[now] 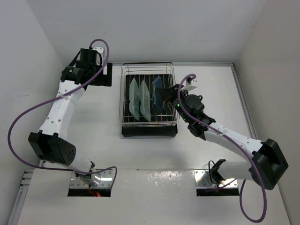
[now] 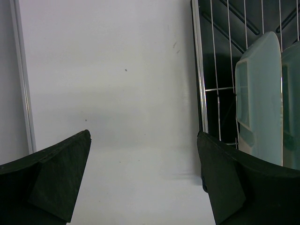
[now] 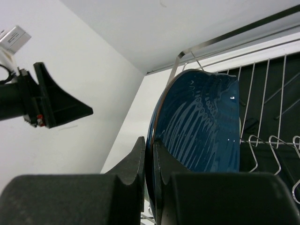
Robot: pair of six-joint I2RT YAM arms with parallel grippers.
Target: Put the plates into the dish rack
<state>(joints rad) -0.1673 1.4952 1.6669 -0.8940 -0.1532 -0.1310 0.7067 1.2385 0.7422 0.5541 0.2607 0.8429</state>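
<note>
dark blue round plate [image 3: 201,126] upright within dish rack [image 1: 149,123], rim pinched edge-on by right gripper [image 3: 149,154]; glossy, rigid, likely slippery, chippable; mint plates [image 1: 134,99] racked alongside; left gripper [image 2: 143,154] spread wide, empty, beside rack

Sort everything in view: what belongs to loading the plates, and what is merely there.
Job in hand:
dish rack
left mint-green plate and middle mint-green plate, standing in it
dark blue plate, pinched by the right pincer at the rack
left pincer, open and empty

Merely there:
purple cables
white table
metal base plates
</note>
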